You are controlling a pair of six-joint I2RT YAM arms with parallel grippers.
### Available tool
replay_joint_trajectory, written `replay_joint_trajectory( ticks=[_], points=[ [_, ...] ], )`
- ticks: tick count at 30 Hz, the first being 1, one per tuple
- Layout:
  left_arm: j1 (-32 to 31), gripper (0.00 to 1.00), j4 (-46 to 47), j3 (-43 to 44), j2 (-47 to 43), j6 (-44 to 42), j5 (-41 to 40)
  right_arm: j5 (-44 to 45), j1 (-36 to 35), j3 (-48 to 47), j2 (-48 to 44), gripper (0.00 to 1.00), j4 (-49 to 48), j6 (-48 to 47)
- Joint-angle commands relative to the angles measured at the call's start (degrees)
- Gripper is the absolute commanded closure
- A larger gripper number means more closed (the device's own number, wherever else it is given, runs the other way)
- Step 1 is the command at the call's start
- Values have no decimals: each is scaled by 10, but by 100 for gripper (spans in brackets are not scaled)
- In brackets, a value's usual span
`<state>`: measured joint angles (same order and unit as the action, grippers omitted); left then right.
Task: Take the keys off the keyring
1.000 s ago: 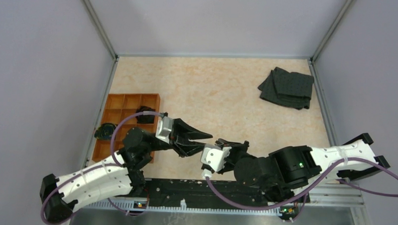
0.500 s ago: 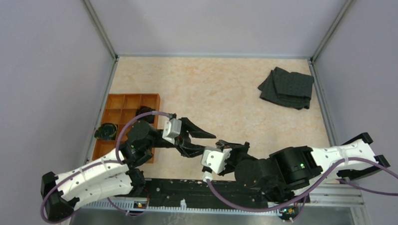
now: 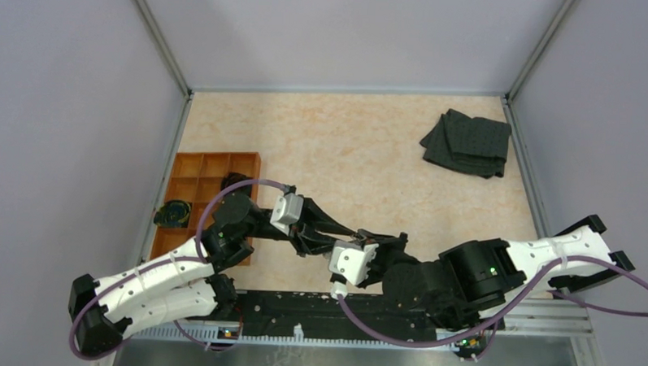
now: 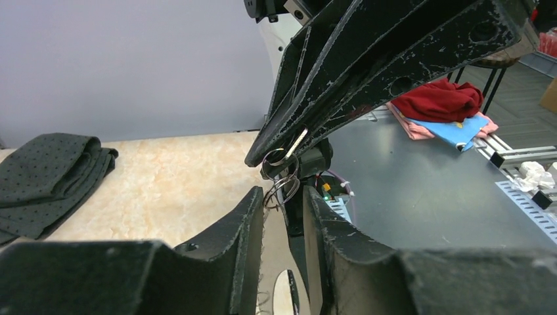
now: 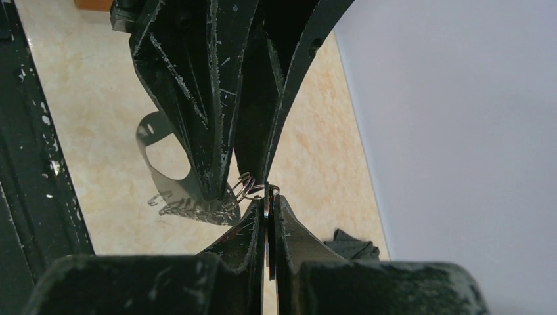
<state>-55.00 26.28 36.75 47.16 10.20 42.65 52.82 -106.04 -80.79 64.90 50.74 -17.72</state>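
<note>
My right gripper [image 5: 268, 200] is shut on a thin flat key [image 5: 268, 216], seen edge-on between its pads. A coiled wire keyring [image 5: 244, 186] hangs from the key just past the tips. In the left wrist view the keyring [image 4: 282, 187] sits between the tips of my left gripper [image 4: 281, 195]. Those jaws stand a narrow gap apart, one on each side of the ring. The silvery key [image 4: 296, 140] shows in the right gripper above. In the top view both grippers meet tip to tip, left [image 3: 352, 230] and right [image 3: 364, 234], well above the table's near middle.
An orange compartment tray [image 3: 193, 166] lies at the left with a dark object [image 3: 173, 213] in it. A dark folded cloth [image 3: 468, 143] lies at the back right. A black rail [image 3: 300, 308] runs along the near edge.
My left gripper has moved only slightly at the right gripper's tips, and its jaws have narrowed from wide open. The right gripper has hardly moved.
</note>
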Motion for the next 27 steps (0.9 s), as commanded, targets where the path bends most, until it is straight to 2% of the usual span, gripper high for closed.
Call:
replay_joint_trajectory(
  ticks=[1, 15, 23, 27],
  points=[
    [2, 67, 33, 16, 0, 9, 15, 22, -9, -31, -7, 100, -5, 11],
    [2, 83, 73, -3, 5, 47, 9, 31, -9, -29, -7, 100, -4, 16],
    [2, 100, 85, -19, 3, 77, -8, 45, -9, -27, -6, 100, -2, 20],
    [2, 100, 79, -29, -9, 95, -53, 50, -9, -28, -6, 100, 4, 25]
  ],
)
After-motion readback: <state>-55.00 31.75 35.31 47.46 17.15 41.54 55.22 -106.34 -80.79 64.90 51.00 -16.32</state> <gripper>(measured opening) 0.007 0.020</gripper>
